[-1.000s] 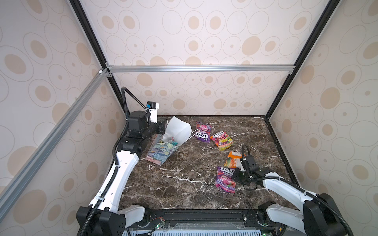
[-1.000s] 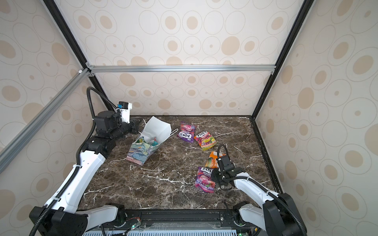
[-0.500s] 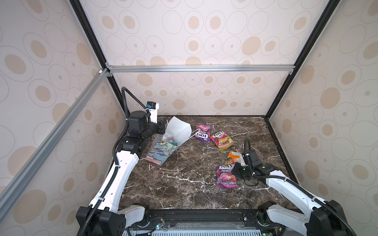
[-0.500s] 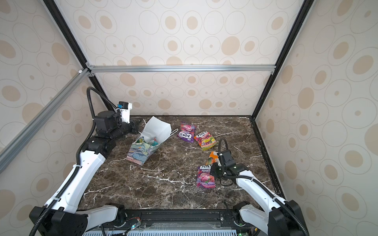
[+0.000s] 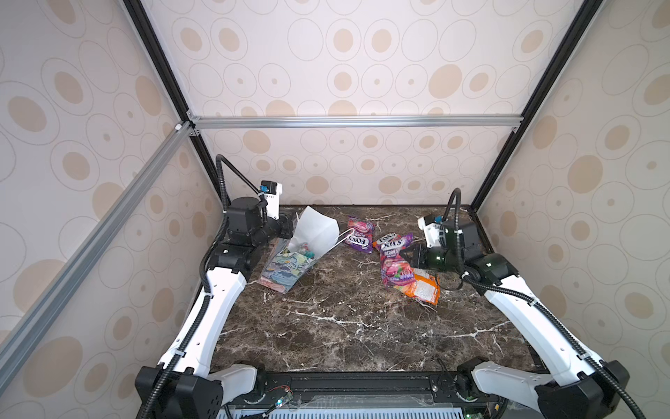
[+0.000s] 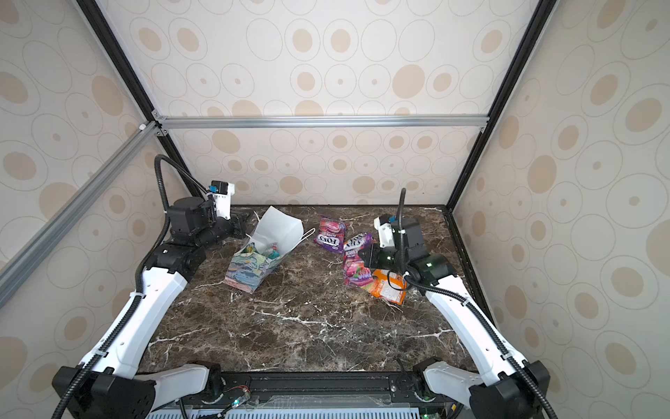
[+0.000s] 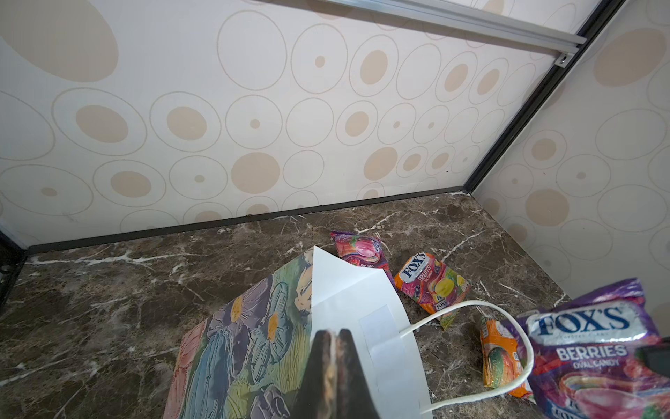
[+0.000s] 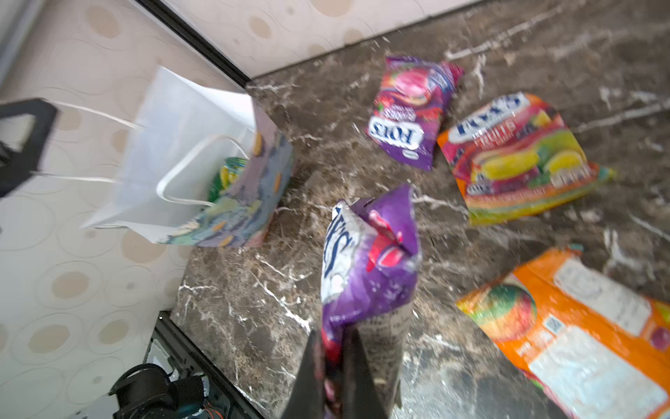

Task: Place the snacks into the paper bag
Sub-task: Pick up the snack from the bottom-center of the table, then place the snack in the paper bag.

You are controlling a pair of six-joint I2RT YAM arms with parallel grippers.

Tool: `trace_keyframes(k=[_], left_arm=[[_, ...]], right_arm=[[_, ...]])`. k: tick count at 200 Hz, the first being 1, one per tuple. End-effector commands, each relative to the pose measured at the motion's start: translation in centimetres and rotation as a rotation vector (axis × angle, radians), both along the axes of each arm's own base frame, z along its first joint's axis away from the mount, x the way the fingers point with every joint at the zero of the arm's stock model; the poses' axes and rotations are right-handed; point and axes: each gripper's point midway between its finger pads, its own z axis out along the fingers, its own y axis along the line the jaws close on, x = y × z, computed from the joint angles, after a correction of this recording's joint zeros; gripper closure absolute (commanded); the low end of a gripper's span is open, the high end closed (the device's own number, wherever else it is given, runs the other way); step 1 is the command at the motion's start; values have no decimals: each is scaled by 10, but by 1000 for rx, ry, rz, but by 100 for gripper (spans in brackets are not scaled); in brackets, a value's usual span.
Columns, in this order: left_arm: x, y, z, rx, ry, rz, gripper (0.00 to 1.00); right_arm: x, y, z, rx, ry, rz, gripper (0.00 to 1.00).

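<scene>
Marble tabletop (image 5: pixel 344 326) | paper bag (image 5: pixel 290 268) handle pinched by left gripper (image 7: pixel 331 337) | 3 o'clock: purple pouch (image 8: pixel 369 275) clamped by right gripper (image 8: pixel 335 337) | handle (image 7: pixel 467 302) may be snagged

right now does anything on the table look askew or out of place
The paper bag is not upright: it leans over, with the left gripper pinching one of its handles. The right gripper holds a purple Berries pouch by one edge, crumpled. Nothing looks spilled or torn.
</scene>
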Motion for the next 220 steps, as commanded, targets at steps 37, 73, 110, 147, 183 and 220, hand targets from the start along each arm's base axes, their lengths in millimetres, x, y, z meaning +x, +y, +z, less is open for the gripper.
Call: trace_keyframes(k=[37, 73, 110, 147, 183, 220], left_arm=[[1, 1, 7, -7, -28, -2, 100], [1, 1, 7, -5, -26, -3, 100], [1, 0, 8, -7, -29, -4, 100], [0, 1, 8, -6, -31, -4, 100], [0, 3, 9, 3, -33, 7, 100], [-1, 5, 10, 11, -39, 19, 100]], right_arm=[[10, 71, 96, 85, -249, 239, 100], [17, 98, 137, 103, -357, 274, 100], [28, 135, 149, 171, -364, 344, 100], [51, 177, 132, 176, -294, 372, 100], [70, 207, 108, 186, -218, 370, 100], [75, 224, 76, 147, -147, 360, 100]])
